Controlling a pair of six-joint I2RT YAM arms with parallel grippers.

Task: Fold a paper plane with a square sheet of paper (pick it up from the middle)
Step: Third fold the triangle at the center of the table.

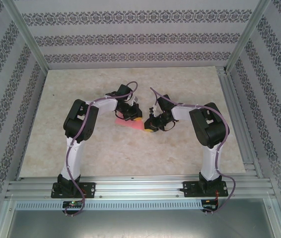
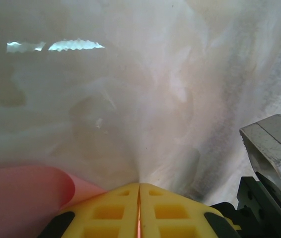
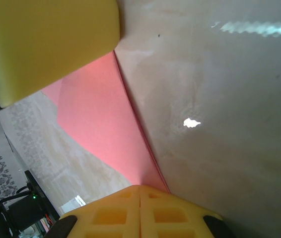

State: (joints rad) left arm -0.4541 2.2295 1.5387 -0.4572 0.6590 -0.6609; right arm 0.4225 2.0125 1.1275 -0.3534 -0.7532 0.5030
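The pink-red sheet of paper (image 1: 127, 122) hangs folded between my two grippers, mid-table. In the left wrist view my left gripper (image 2: 139, 186) is shut, a thin red line of paper shows in the seam between its yellow fingers, and a curled flap of the sheet of paper (image 2: 24, 198) bulges out at the lower left. The right wrist view shows the folded sheet of paper (image 3: 101, 129) running from my shut right gripper (image 3: 139, 187) up to the left gripper's yellow finger (image 3: 46, 39). Its doubled edge faces the table. From above, the left gripper (image 1: 133, 115) and right gripper (image 1: 149, 127) sit close together at the paper.
The marbled tabletop (image 1: 180, 89) spreads out around the arms, bounded by patterned walls and an aluminium frame (image 1: 235, 114). A metal and black part of the right arm (image 2: 272, 148) shows close at the right of the left wrist view.
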